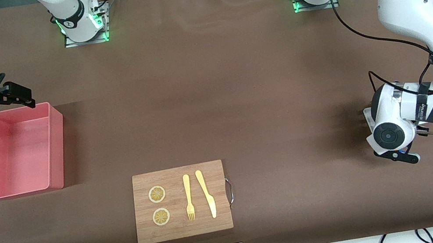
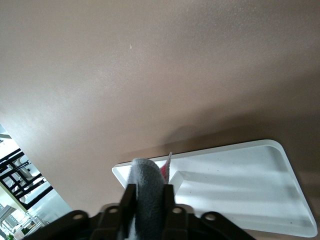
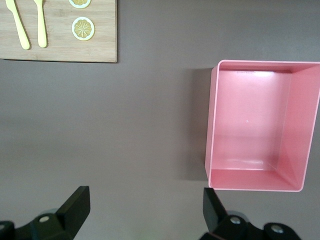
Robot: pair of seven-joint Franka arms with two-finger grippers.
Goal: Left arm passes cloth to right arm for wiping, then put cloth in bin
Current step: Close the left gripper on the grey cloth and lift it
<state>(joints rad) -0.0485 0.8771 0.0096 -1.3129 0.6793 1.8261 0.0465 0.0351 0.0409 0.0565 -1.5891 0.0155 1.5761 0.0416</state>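
My left gripper (image 2: 148, 200) is shut on the charcoal-grey cloth (image 2: 146, 177), which bulges up between its fingers just above a white tray (image 2: 240, 192). In the front view the left hand (image 1: 400, 155) is low over the table at the left arm's end, and it hides the cloth and tray there. The pink bin (image 1: 56, 145) stands empty at the right arm's end and also shows in the right wrist view (image 3: 212, 125). My right gripper (image 1: 15, 89) is open and empty, up over the bin's edge toward the bases; its own view (image 3: 145, 207) shows bare table between the fingers.
A bamboo cutting board (image 1: 184, 229) with a metal handle lies near the front edge. It holds two lemon slices (image 1: 157, 194), a yellow fork (image 1: 188, 197) and a yellow knife (image 1: 207, 194). The board shows in the right wrist view (image 3: 60, 47) too. Brown table spreads between the arms.
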